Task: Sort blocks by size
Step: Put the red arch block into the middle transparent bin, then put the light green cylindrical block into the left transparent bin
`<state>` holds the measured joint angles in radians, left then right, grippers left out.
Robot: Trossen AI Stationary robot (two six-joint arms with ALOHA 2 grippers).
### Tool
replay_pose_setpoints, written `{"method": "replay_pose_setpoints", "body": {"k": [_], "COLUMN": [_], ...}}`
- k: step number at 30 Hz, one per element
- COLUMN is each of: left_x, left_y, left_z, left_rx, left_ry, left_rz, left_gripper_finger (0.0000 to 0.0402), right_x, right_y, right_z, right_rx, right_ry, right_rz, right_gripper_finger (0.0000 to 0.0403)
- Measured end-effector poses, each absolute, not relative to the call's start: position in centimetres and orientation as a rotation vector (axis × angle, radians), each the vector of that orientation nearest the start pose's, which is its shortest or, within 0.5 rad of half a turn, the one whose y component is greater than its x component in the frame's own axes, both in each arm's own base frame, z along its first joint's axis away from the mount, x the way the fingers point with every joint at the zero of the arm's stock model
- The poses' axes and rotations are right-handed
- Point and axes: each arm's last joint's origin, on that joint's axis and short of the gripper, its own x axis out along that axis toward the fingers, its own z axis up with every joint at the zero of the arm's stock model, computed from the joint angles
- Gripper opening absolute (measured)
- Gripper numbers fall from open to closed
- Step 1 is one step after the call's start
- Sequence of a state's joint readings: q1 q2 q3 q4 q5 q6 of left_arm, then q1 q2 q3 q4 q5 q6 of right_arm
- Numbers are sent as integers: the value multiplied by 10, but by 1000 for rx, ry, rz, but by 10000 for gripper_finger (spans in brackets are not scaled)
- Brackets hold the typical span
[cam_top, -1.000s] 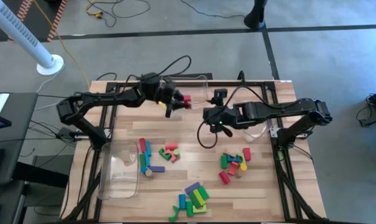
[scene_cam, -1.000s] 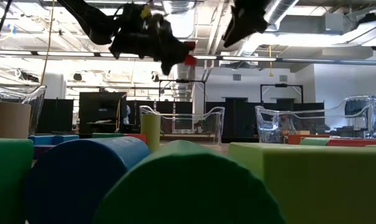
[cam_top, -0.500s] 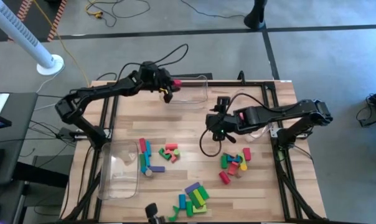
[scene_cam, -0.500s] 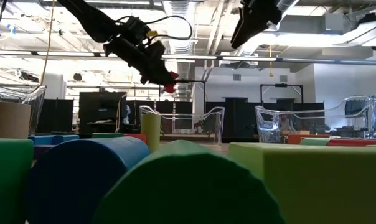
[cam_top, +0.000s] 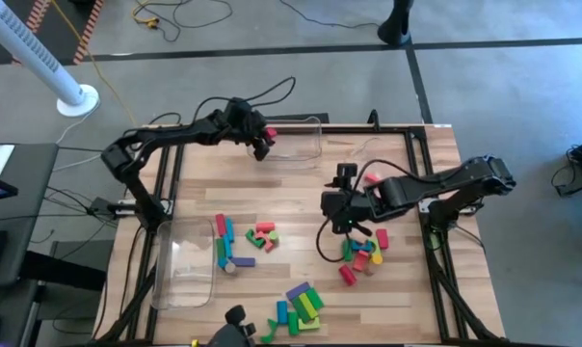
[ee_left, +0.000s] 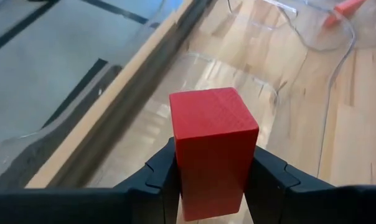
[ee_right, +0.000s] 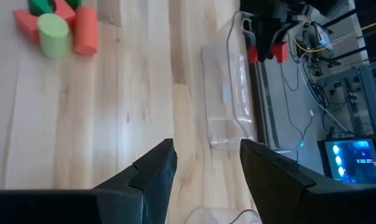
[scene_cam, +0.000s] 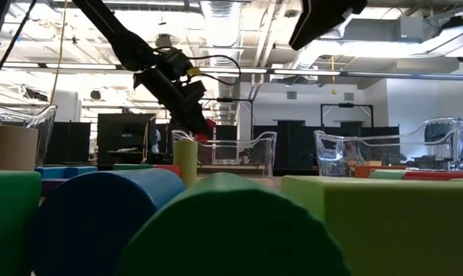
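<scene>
- Left gripper (ee_left: pixel 210 186): fingers clamped on a red block (ee_left: pixel 213 155), held above the clear bin (cam_top: pixel 296 140) at the table's far edge.
- Right gripper (ee_right: pixel 203 168): fingers apart, empty, raised over the table's middle-right, beside a cluster of blocks (cam_top: pixel 363 253).
- Remaining blocks: loose groups on the wooden table (cam_top: pixel 291 193), centre (cam_top: pixel 241 241) and near edge (cam_top: pixel 299 306).
</scene>
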<state>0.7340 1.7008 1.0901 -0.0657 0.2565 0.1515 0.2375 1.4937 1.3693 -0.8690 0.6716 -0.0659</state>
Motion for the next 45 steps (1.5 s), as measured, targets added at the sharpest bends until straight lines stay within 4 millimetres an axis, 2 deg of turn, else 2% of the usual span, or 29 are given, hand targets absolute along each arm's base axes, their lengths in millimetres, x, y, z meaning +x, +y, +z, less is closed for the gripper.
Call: {"method": "replay_pose_setpoints", "body": {"k": [9, 21, 24, 28, 32, 36, 45], "left_x": [279, 279, 281, 287, 297, 305, 301], "left_y": [235, 234, 234, 227, 207, 175, 99], "left_z": [215, 215, 221, 239, 263, 282, 303], "left_rx": [-158, -145, -124, -81, -13, 70, 193], "left_ry": [661, 673, 674, 665, 660, 665, 779], "left_rz": [384, 376, 366, 335, 267, 176, 80], "left_gripper_finger": [156, 160, 160, 161, 161, 161, 161], "right_x": [294, 294, 293, 293, 293, 293, 292], "right_y": [56, 56, 56, 56, 56, 56, 57], "right_z": [319, 319, 319, 319, 319, 318, 317], "right_rx": [-489, -483, -483, -484, -486, -483, -458], "right_ry": [918, 918, 919, 919, 923, 934, 955], "right_rz": [-367, -371, -371, -371, -370, -357, -301], "right_gripper_finger": [219, 219, 219, 219, 219, 219, 219]}}
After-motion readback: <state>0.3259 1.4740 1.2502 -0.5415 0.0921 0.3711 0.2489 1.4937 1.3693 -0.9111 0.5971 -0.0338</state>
